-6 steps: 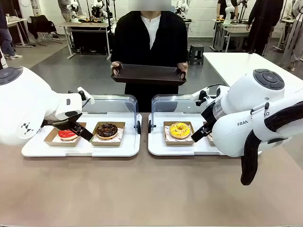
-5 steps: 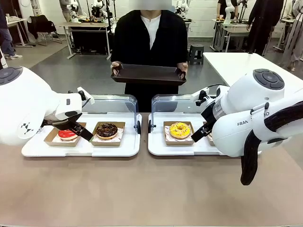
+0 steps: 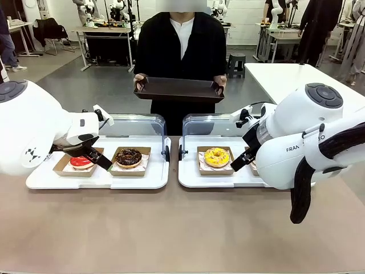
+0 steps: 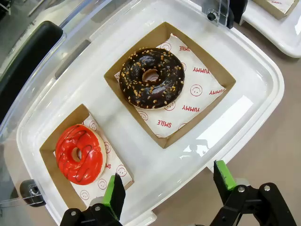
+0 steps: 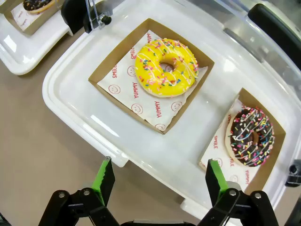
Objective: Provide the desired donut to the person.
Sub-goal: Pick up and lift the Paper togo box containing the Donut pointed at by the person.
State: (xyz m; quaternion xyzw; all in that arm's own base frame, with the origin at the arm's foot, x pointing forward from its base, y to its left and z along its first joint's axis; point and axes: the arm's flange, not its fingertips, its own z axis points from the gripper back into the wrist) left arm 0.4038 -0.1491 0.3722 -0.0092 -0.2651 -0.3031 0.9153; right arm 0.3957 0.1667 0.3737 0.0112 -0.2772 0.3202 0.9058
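White display trays, one on the left (image 4: 117, 136) and one on the right (image 5: 155, 150), lie side by side on the bench (image 3: 182, 228), on the robot's side of the dark serving tray (image 3: 179, 89) that the person (image 3: 182, 51) holds level in both hands.

Change: none. Over the last half second both arms, the person and the dark serving tray stay as they were. No donut has been picked, and no gesture shows which one is wanted, so the task appears to be at its very start.

Left gripper (image 4: 168, 181): jaws wide, nothing between them, above the near rim of the left display tray. Beyond it lie the red donut (image 4: 78, 153) and the nut-topped chocolate donut (image 4: 151, 77), below and left of the dark serving tray.

Right gripper (image 5: 159, 172): jaws wide and empty. Beyond it lie the yellow sprinkled donut (image 5: 166, 67) and the chocolate sprinkled donut (image 5: 249, 136), below and right of the dark serving tray.

Writing: the paper liners (image 4: 200, 94) in the card boxes carry "YUMMY" and "SMILE" in red, with smiley faces. The right arm's casing (image 3: 293, 149) reads "FRAN"; the remaining letters are hidden.
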